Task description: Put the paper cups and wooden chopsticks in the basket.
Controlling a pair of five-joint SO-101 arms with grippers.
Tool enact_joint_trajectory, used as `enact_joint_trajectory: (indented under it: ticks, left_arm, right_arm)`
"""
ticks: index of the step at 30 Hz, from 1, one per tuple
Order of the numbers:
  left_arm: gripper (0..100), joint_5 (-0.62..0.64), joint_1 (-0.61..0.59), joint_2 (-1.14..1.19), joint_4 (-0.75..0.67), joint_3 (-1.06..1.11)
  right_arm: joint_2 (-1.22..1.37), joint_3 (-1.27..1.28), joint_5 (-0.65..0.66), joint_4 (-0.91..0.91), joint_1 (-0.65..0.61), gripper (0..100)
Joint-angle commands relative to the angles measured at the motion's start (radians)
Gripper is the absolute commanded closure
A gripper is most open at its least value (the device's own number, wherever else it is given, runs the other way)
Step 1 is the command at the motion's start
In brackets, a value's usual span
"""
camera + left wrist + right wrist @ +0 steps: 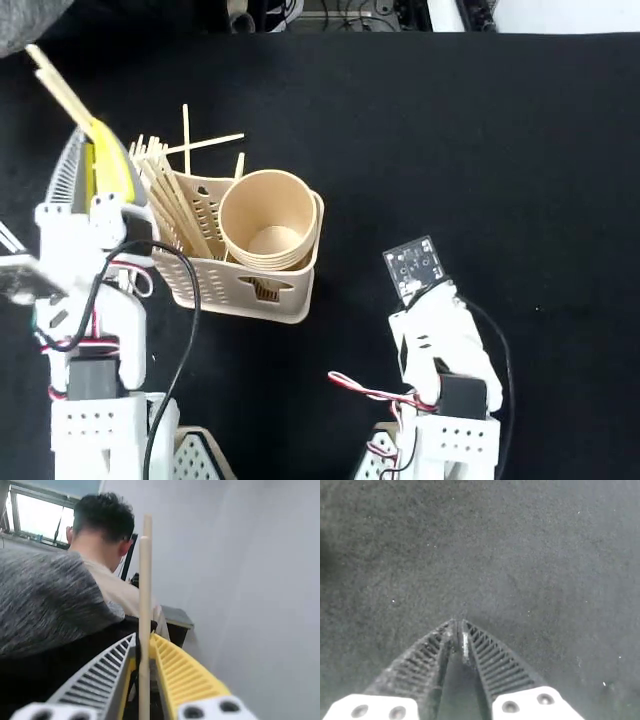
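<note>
Black cloth tabletop (480,150), pale wall (250,555) behind. Basket (240,290) sits left of centre, holding stacked paper cups (268,225) and bundled wooden chopsticks (175,205). Left end effector (142,639) is clenched on held chopsticks (144,580), raised just beside the basket. Right end effector (458,626) is pinched closed over the tabletop.

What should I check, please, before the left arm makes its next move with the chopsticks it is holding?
1. Grip: left arm's jaws shut on the pale wooden chopsticks: ok.
2. Held chopsticks above the cream slotted plastic basket: not ok, they are off to its side.
3. Room in the basket beside the stacked beige paper cups and the bundled chopsticks: cannot tell.
4. Right arm's jaws shut, empty and apart from the basket: ok.
</note>
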Motion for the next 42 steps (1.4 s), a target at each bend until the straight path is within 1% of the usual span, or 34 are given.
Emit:
enact_joint_trajectory:
  ticks: [1,3,4,8,12,15,18,22,26,31,34,37,42]
  left_arm:
    - [97,0.009,-0.008,0.005,-0.028,0.002]
    - [97,0.000,0.015,0.005,-0.018,0.013]
    - [95,-0.006,0.033,0.005,0.028,0.002]
    - [83,-0.011,0.099,0.014,0.362,-0.142]
    - [81,-0.018,0.093,0.014,0.635,-0.335]
    - [81,-0.025,0.042,0.015,0.786,-0.466]
    - [81,-0.092,-0.028,0.054,0.872,-0.587]
    - [81,-0.104,-0.232,0.249,1.008,-0.762]
    - [81,-0.123,-0.432,0.565,1.089,-0.931]
    - [81,-0.222,-0.601,0.973,1.152,-1.136]
    - [81,-0.282,-0.661,1.186,1.146,-1.241]
    - [81,-0.341,-0.688,1.372,1.146,-1.346]
    - [81,-0.347,-0.727,1.654,1.129,-1.558]
  right_arm:
    - [-0.070,-0.002,0.009,0.003,-0.014,98.6]
    - [-0.070,-0.002,0.009,0.003,-0.014,98.6]
    - [-0.070,-0.002,0.009,0.003,-0.014,98.6]
    - [-0.070,-0.002,0.009,0.005,-0.012,98.6]
    - [-0.068,-0.002,0.009,0.005,-0.012,98.6]
    - [-0.064,-0.002,0.009,0.006,-0.012,98.6]
    - [-0.064,-0.002,0.009,0.006,-0.012,98.6]
    - [-0.064,-0.002,0.009,0.006,-0.012,98.6]
    - [-0.062,-0.002,0.009,0.006,-0.012,98.6]
    - [-0.062,-0.002,0.009,0.008,-0.012,98.6]
    - [-0.062,-0.002,0.009,0.008,-0.012,98.6]
    - [-0.062,-0.002,0.009,0.008,-0.012,98.6]
    - [-0.068,-0.002,0.009,0.026,-0.012,98.6]
